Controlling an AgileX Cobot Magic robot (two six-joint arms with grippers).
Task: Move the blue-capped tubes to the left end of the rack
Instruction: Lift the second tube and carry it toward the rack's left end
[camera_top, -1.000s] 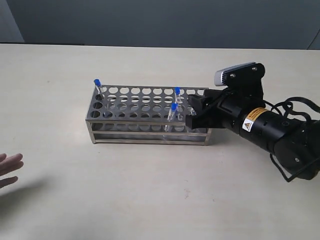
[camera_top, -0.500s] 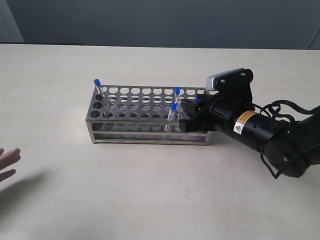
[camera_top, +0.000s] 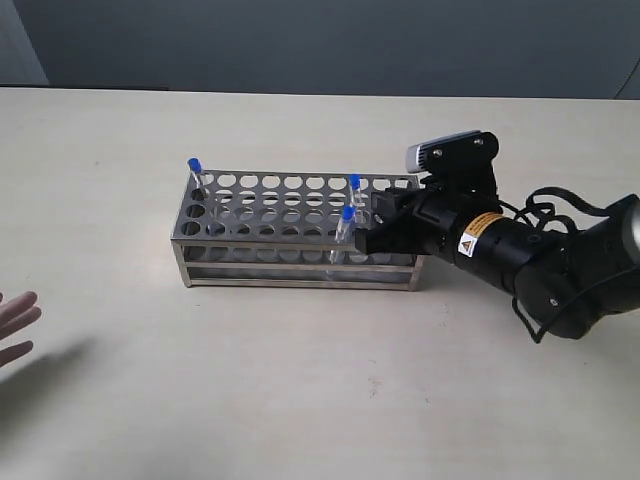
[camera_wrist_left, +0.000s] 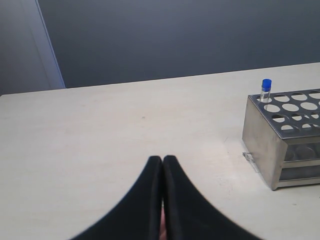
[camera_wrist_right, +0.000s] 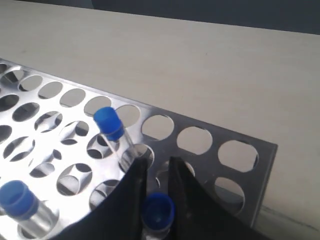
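- At the table's (camera_top: 300, 400) left edge, a person's hand (camera_top: 14, 322) is seen with its fingers spread, well apart from the rack (camera_top: 260, 236).
- Off the rack's left end, the left gripper (camera_wrist_left: 162, 159) is shown with its jaws pressed together on nothing.
- At the rack's far-left corner, the corner tube (camera_top: 196, 172) is stood upright in its hole.
- Toward the rack's right end, two more blue-capped tubes are seated: the back tube (camera_top: 354, 186) nearer the far edge and the front tube (camera_top: 346, 222) nearer the front edge, slightly tilted.
- Over the rack's right end, the right gripper (camera_wrist_right: 156, 161) is closed on the blue cap of the fourth tube (camera_wrist_right: 157, 211). The cap is set back from the fingertips, between the two fingers, and the tube is seated in the rack.
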